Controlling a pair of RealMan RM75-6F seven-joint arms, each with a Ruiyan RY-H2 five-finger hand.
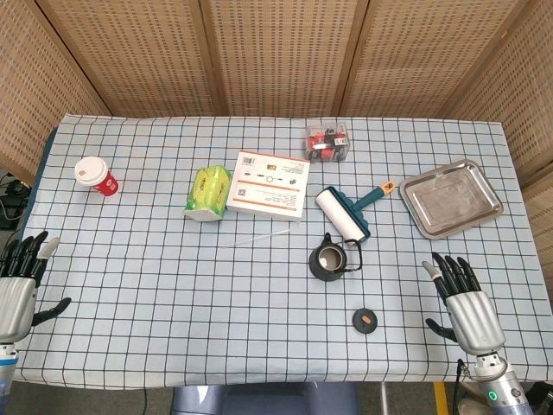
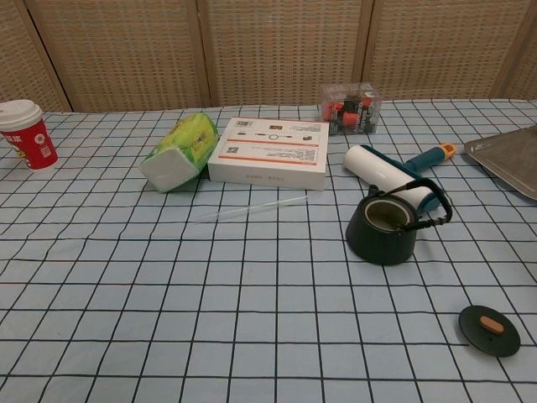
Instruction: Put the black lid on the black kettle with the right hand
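The black kettle (image 1: 330, 259) (image 2: 384, 227) stands open-topped on the checked tablecloth, right of centre, its handle tipped over to the right. The black lid (image 1: 365, 320) (image 2: 489, 329), a flat disc with a brown knob, lies on the cloth to the kettle's near right. My right hand (image 1: 462, 298) hovers at the table's near right edge, fingers spread, holding nothing, a short way right of the lid. My left hand (image 1: 19, 281) is at the near left edge, fingers apart and empty. Neither hand shows in the chest view.
A lint roller (image 1: 346, 212) lies just behind the kettle. A white box (image 1: 270, 184), a green packet (image 1: 207, 192), a clear straw (image 1: 255, 235), a red cup (image 1: 95, 175), a clear box of items (image 1: 327, 141) and a metal tray (image 1: 450, 197) stand further back.
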